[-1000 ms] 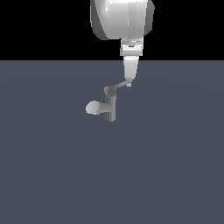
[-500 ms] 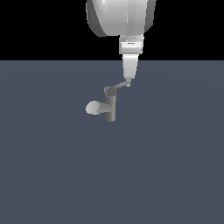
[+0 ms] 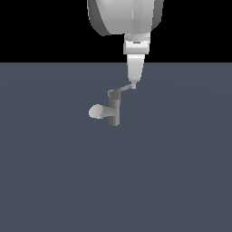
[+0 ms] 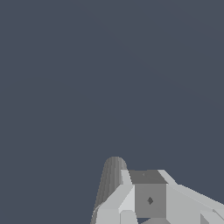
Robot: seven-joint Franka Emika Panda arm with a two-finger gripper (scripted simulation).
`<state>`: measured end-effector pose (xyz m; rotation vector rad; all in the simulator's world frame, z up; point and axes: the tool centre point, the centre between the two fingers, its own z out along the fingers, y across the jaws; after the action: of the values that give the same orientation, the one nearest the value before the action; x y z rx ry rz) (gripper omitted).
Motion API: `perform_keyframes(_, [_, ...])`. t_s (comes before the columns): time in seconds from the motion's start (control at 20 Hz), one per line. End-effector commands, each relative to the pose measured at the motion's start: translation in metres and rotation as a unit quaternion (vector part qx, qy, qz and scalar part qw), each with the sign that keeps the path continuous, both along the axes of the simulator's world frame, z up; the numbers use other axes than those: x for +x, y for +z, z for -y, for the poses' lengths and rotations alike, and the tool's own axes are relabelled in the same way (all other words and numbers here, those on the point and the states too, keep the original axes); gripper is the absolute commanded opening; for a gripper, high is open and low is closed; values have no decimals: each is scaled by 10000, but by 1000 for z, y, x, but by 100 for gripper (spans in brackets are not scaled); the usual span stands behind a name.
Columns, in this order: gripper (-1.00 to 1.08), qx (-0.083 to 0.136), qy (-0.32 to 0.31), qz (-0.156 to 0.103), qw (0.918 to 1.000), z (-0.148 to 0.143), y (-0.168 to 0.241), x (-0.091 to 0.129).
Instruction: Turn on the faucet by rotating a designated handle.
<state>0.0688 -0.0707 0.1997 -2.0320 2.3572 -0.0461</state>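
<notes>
The faucet (image 3: 114, 111) stands upright in the middle of the exterior view, its thick pale-ended spout (image 3: 97, 111) pointing to the exterior view's left. The handle (image 3: 123, 89) is a thin lever rising from the top cap toward the exterior view's right. My gripper (image 3: 133, 84) hangs straight down with its fingers together, the tip touching the handle's outer end. In the wrist view the fingers (image 4: 148, 199) sit next to a ribbed grey bar (image 4: 111, 179) of the faucet; I cannot tell which part it is.
The faucet stands on a flat dark grey-blue surface (image 3: 172, 172) that fills the lower exterior view. The arm's large white body (image 3: 124, 16) hangs above and behind the faucet.
The arm's upper body has shifted slightly up in the exterior view. The gripper tip stays at the handle's outer end, and the handle has barely moved.
</notes>
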Motion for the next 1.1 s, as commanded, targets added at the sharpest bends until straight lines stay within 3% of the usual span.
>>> perform_keyframes(0.0, [-100,18,43,-74,10000,-12,-6,-9])
perform_keyframes(0.75, [-100,17,19,-199,9998,-47,-17,-53])
perform_keyframes(0.8, [-100,17,19,-199,9998,-47,-17,-53])
perform_keyframes(0.85, [-100,10,-50,-30,10000,-36,-3,-42])
perform_keyframes(1.05, [-100,12,-28,-87,10000,-63,-8,-44])
